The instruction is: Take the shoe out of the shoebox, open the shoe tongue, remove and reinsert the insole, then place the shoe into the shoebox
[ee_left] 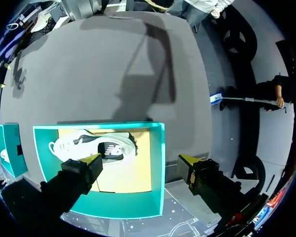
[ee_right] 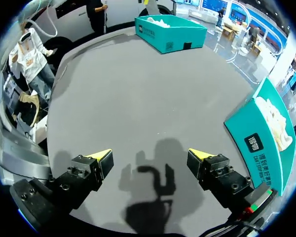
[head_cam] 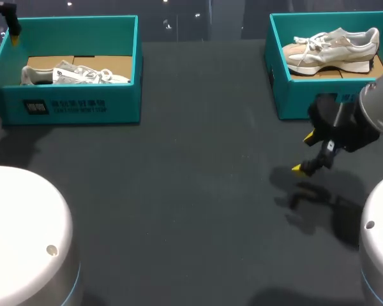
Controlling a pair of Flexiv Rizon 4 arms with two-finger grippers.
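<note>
**Tabletop** [head_cam: 191, 191]: dark grey surface. It carries two teal shoeboxes, both open at the top, one at each far corner.

**Left shoebox** [head_cam: 76, 105]: stands at the far left corner. The left shoe [head_cam: 76, 75], white, lies inside it on the brown cardboard floor.

**Right shoebox** [head_cam: 293, 95]: stands at the far right corner. The right shoe [head_cam: 332, 48], beige and white, lies inside it, toe toward the tabletop's middle and heel toward the right edge.

**Left gripper** [ee_left: 141, 160]: hangs above the left shoebox at the far left corner. The jaws stand wide apart and hold nothing. In the left wrist view, one finger is over the box interior, close to the left shoe. The other finger is outside the box wall.

**Right gripper** [head_cam: 303, 152]: hangs over bare tabletop near the right edge, just in front of the right shoebox's near wall. The jaws stand wide apart with nothing between them. Its shadow falls on the tabletop beneath it. The right shoebox is off to one side of the fingers, apart from them.
</note>
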